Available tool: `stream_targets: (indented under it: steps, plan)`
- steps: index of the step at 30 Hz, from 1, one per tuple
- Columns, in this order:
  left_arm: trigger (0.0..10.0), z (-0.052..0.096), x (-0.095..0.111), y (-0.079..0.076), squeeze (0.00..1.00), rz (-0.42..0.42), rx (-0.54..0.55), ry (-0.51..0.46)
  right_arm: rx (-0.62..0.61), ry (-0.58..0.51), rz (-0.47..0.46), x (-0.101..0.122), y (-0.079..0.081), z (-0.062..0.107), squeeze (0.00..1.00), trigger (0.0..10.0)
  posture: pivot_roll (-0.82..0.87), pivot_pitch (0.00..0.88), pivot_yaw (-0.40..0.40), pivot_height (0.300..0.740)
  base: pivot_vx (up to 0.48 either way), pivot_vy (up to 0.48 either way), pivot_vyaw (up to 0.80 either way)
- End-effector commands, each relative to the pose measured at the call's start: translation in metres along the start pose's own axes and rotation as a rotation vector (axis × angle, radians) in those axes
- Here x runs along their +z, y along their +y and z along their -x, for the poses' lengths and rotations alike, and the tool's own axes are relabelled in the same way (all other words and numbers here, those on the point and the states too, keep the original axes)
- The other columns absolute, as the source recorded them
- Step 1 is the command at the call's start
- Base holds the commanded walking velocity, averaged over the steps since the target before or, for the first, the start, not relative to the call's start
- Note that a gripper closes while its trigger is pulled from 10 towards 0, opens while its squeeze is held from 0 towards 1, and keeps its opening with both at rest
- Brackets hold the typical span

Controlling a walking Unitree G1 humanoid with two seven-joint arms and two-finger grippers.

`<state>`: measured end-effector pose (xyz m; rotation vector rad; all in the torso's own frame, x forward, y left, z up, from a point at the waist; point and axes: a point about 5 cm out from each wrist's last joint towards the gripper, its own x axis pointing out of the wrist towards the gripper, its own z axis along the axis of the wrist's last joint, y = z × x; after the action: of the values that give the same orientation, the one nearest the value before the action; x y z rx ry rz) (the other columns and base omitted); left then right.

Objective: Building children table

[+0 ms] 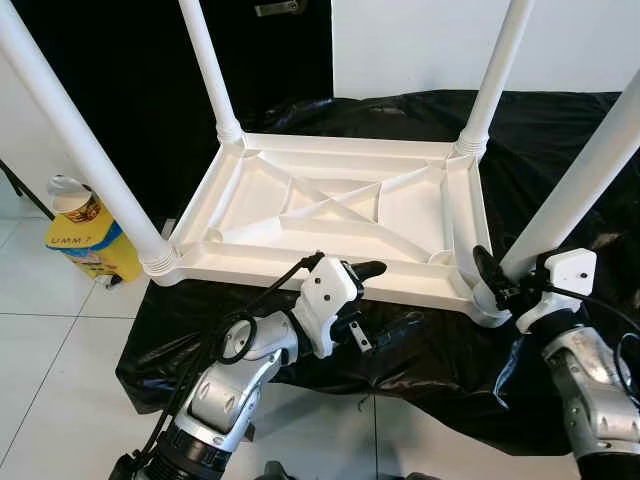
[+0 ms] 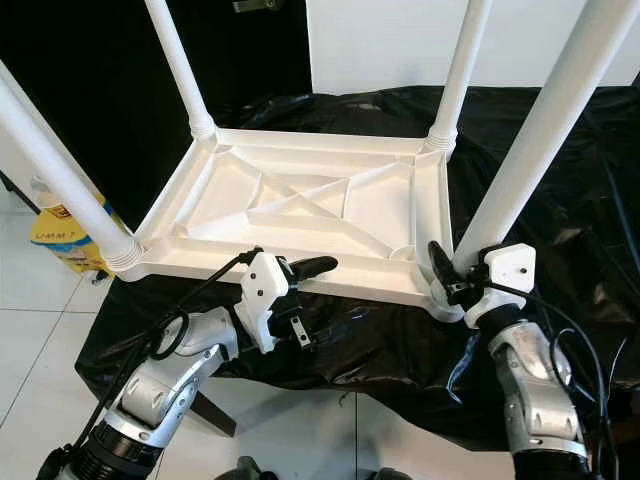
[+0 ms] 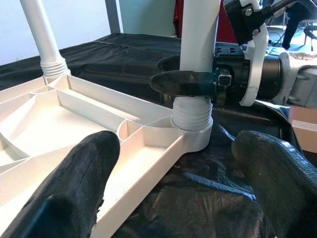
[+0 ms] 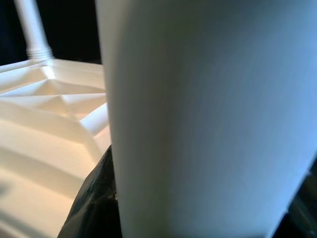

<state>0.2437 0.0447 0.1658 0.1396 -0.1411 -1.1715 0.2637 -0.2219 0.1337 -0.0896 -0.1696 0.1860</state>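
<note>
A white children's table (image 1: 300, 272) lies upside down on a black cloth, all of its legs pointing up. My right gripper (image 1: 495, 282) is shut on the near right leg (image 1: 580, 190) just above its threaded socket. One black finger (image 3: 183, 83) crosses that leg (image 3: 198, 34) in the left wrist view. The same leg (image 4: 208, 109) stands very close in the right wrist view. My left gripper (image 1: 385, 297) is open at the table's front edge. Its upper finger (image 1: 365, 270) lies over the rim and the lower one hangs over the cloth, holding nothing.
The black cloth (image 1: 430, 360) drapes past the table above white floor tiles. A yellow bag (image 1: 85, 235) stands on the floor at the left. The near left leg (image 1: 80, 150), far left leg (image 1: 210, 70) and far right leg (image 1: 495, 75) rise steeply.
</note>
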Motion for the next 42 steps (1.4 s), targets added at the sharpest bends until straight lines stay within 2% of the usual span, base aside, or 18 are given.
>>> stream_targets:
  steps: [1,3,7,9,12,13,18,25,27,37,42]
  plan:
    - [10.0,0.003,0.0,-0.003,0.0,0.002,-0.016,0.001,-0.055,0.152,-0.041,-0.029,0.006,0.01,0.0,10.0,0.02,0.062,0.065,0.74,0.0,0.0,0.0]
    - [10.0,0.003,0.0,-0.003,0.0,0.002,-0.017,0.001,-0.126,0.167,-0.034,-0.032,0.007,0.01,0.0,10.0,0.02,0.062,0.065,0.74,0.0,0.0,0.0]
    - [10.0,0.003,0.0,-0.003,0.0,0.004,-0.018,0.003,-0.165,0.19,-0.055,-0.035,0.011,0.009,0.0,10.0,0.02,0.062,0.066,0.74,0.0,0.0,0.0]
    - [10.0,0.004,-0.001,-0.003,0.0,0.005,-0.018,0.007,-0.294,0.252,-0.076,-0.044,0.016,0.009,0.0,10.0,0.02,0.06,0.065,0.74,0.0,0.0,0.0]
    - [10.0,0.004,-0.001,-0.003,0.0,0.004,-0.017,0.008,-0.322,0.262,-0.082,-0.045,0.016,0.009,0.0,10.0,0.02,0.06,0.065,0.74,0.0,0.0,0.0]
    - [10.0,0.004,-0.001,-0.003,0.0,0.006,-0.016,0.008,-0.378,0.281,-0.093,-0.049,0.018,0.01,0.0,10.0,0.02,0.06,0.063,0.74,0.0,0.0,0.0]
    - [10.0,0.004,-0.001,-0.003,0.0,0.009,-0.011,0.006,-0.506,0.325,-0.089,-0.057,0.021,0.016,0.0,10.0,0.03,0.061,0.061,0.74,0.0,0.0,0.0]
    - [10.0,0.004,-0.001,-0.003,0.0,0.012,-0.004,0.005,-0.671,0.343,-0.107,-0.059,0.022,0.021,0.0,10.0,0.03,0.067,0.056,0.74,0.0,0.0,0.0]
    - [10.0,0.004,-0.001,-0.003,0.0,0.015,0.001,0.003,-0.744,0.329,-0.141,-0.056,0.031,0.019,0.0,10.0,0.03,0.07,0.056,0.74,0.0,0.0,0.0]
    - [10.0,0.005,0.0,-0.002,0.0,0.016,0.011,0.001,-0.731,0.298,-0.148,-0.05,0.038,0.015,0.0,10.0,0.04,0.08,0.056,0.74,0.0,0.0,0.0]
    - [10.0,0.005,0.0,-0.002,0.0,0.014,0.022,-0.002,-0.668,0.233,-0.119,-0.04,0.045,0.007,0.0,10.0,0.03,0.083,0.05,0.74,0.0,0.0,0.0]
